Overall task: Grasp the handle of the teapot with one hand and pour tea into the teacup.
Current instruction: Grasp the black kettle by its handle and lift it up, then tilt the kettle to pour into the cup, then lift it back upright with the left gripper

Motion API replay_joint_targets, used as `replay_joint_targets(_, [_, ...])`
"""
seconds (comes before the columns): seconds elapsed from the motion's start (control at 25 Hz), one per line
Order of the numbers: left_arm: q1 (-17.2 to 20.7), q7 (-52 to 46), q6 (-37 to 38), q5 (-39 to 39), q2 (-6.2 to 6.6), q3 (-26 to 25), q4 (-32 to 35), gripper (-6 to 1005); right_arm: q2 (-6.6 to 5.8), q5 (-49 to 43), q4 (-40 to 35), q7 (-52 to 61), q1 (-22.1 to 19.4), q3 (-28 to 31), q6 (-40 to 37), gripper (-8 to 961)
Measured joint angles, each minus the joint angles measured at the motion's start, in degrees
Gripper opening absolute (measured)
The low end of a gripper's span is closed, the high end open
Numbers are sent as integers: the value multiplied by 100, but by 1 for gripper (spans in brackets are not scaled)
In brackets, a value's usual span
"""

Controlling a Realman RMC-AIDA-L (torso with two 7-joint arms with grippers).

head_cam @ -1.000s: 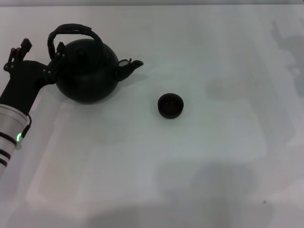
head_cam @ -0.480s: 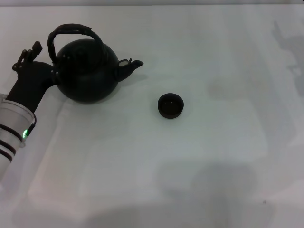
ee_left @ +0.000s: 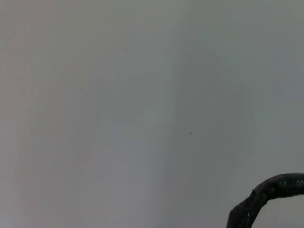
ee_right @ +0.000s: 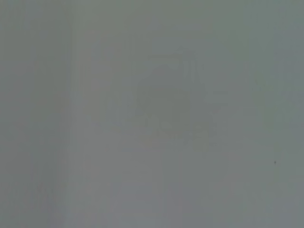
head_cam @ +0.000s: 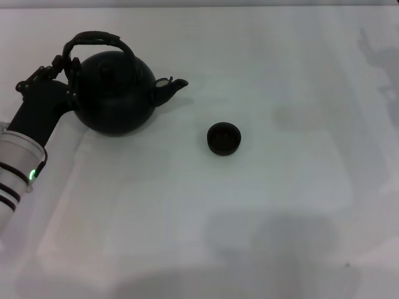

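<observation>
The teapot is a large round matte-black pot sitting upright on the white surface at the far left, its short spout toward the robot's right and a small knobbed lid on top; the handle arches dark and rough-wrapped over it, and a piece of that arch shows in the left wrist view; the teacup, small, low and black, stands well apart to the pot's right. Compared with half a second ago, the left gripper has begun to close at the handle's left foot; its fingers are still parted, and I cannot tell whether they hold anything. The right gripper is out of view.
</observation>
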Motion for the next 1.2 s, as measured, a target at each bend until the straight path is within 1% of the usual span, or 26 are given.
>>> replay_joint_targets(0.24, [1,0,34,8,7,1,-1,308,8,0,0,4,2,0,-17,842])
replay_joint_targets(0.44, [-33,21,381,110,23,50,75,115,13,0,8,24,5,0,-37,842])
replay_joint_targets(0.52, [-65,51,668,248,24,50,182,115,19,-1,26,48,10,0,-39,842])
replay_joint_targets(0.64, [-113,68,856,367,24,52,278,115,19,-1,29,98,16,0,-41,842])
replay_joint_targets(0.68, [-142,94,923,478,23,53,367,115,18,0,28,123,19,1,-41,842])
replay_joint_targets(0.72, [-210,208,1011,746,22,54,536,115,18,-1,26,154,32,0,-42,842])
replay_joint_targets(0.88, [-316,568,1058,993,25,54,662,115,19,0,32,162,48,0,-44,842])
replay_joint_targets(1.08, [-456,1515,1051,1149,33,62,682,114,32,-1,74,167,73,118,-45,842])
replay_joint_targets(1.2, [-509,1660,1014,1181,30,64,684,114,34,0,92,219,74,159,-50,842])
